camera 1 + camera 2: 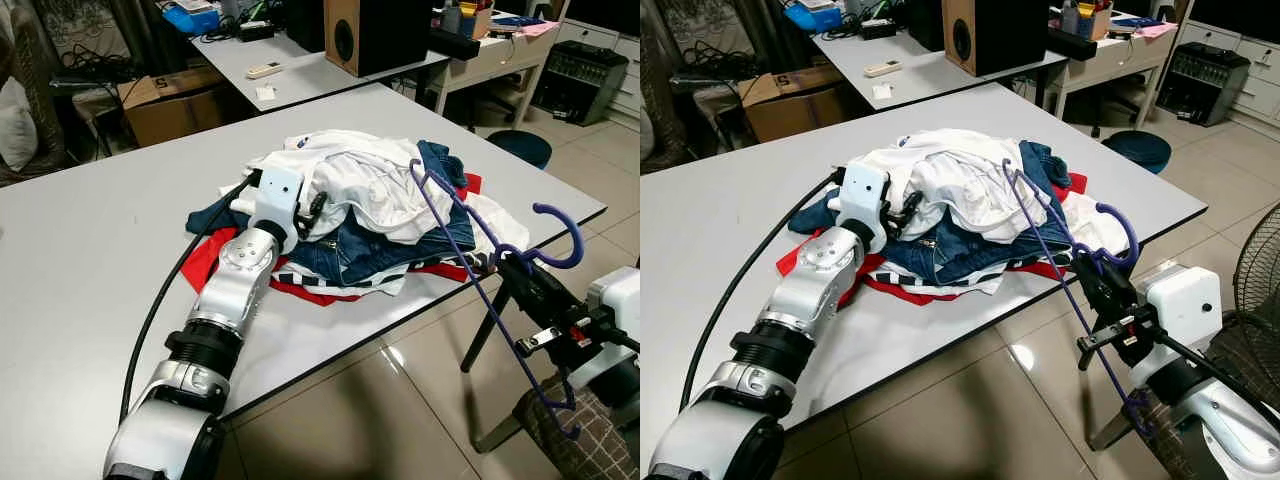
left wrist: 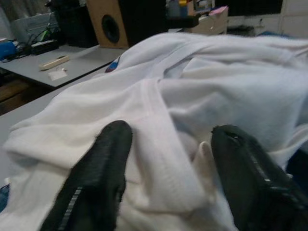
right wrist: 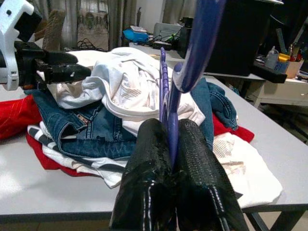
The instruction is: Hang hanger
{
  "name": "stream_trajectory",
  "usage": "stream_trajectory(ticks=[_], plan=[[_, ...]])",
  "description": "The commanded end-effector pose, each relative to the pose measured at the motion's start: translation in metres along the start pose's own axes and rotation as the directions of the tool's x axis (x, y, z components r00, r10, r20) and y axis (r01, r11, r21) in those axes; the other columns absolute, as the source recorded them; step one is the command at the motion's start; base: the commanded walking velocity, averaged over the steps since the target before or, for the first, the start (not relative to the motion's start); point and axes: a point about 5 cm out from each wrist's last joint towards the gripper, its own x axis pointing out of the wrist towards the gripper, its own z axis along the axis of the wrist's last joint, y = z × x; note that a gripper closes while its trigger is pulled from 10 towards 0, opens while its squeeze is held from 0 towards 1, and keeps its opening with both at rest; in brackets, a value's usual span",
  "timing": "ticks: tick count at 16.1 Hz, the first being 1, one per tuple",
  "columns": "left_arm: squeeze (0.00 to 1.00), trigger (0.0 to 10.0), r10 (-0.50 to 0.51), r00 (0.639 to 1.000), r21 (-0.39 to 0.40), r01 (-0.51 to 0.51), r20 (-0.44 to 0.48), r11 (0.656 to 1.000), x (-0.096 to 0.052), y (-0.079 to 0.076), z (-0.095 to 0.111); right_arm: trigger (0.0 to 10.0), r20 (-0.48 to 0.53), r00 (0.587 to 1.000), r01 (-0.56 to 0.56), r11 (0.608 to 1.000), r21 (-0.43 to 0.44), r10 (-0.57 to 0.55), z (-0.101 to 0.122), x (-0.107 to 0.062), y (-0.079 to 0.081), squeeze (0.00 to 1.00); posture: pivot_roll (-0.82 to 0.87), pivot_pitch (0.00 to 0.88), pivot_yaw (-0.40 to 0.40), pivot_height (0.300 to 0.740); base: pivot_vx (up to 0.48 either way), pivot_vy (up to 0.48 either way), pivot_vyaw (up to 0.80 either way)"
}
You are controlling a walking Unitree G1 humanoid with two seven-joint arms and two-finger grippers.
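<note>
At lower right, the right pincer (image 3: 171,159) grips the thin purple plastic hanger (image 1: 470,255) between ribbed black fingers, its curved hook just off the grey table (image 1: 90,260) edge. Mid-frame, the left pincer (image 2: 166,168) spreads wide over soft white cloth (image 2: 192,86) atop a rumpled clothes pile (image 1: 370,230). A wooden speaker (image 1: 345,35) stands upper centre.

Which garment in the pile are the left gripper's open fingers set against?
The white shirt on top of the pile. The left gripper straddles a fold of it, while the jeans and the red garment lie underneath.
</note>
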Motion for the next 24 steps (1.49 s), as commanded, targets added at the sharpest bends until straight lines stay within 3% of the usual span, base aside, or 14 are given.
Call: stream_trajectory(ticks=[1,8,13,16,19,20,24], plan=[[0.00,0.0,0.038,0.998,0.042,-0.036,-0.045,0.998,0.000,0.007,-0.005,10.0,0.029,0.999,-0.015,1.000,-0.022,0.016,0.006,0.000,0.002,0.00,-0.21,0.000,0.102,0.740,0.000,0.000,0.00],[0.00,0.0,0.053,0.993,0.084,-0.044,-0.107,0.995,0.002,0.010,-0.011,10.0,0.033,0.999,-0.018,0.999,-0.029,0.019,0.006,0.001,0.002,0.00,-0.20,0.000,0.107,0.740,0.000,0.000,0.00],[0.00,0.0,0.053,0.991,0.057,-0.046,-0.122,0.997,0.004,0.010,-0.012,10.0,0.035,0.999,-0.016,0.999,-0.032,0.017,0.006,0.002,0.001,0.00,-0.20,0.000,0.108,0.740,0.000,0.000,0.00],[0.00,0.0,0.040,0.996,0.033,-0.038,-0.082,0.999,0.005,0.012,-0.005,10.0,0.038,0.999,-0.013,0.999,-0.032,0.014,0.007,0.002,0.001,0.00,-0.19,0.000,0.109,0.740,0.000,0.000,0.00],[0.00,0.0,0.040,0.998,-0.008,-0.039,0.052,0.999,0.006,0.017,0.018,10.0,0.075,0.997,-0.005,1.000,-0.015,0.006,0.012,0.001,-0.001,0.00,-0.19,0.000,0.117,0.740,0.000,0.000,0.00],[0.00,0.0,0.037,0.991,-0.024,-0.034,0.128,0.999,0.006,0.021,0.035,10.0,0.112,0.994,-0.014,1.000,-0.011,0.015,0.020,0.001,-0.002,0.00,-0.19,0.000,0.119,0.740,0.000,0.000,0.00],[0.00,0.0,0.018,0.941,-0.049,-0.002,0.339,0.999,0.007,0.035,0.090,10.0,0.174,0.979,-0.108,0.994,-0.005,0.108,0.037,0.002,-0.003,0.00,-0.18,0.000,0.129,0.740,0.000,0.000,0.00]])
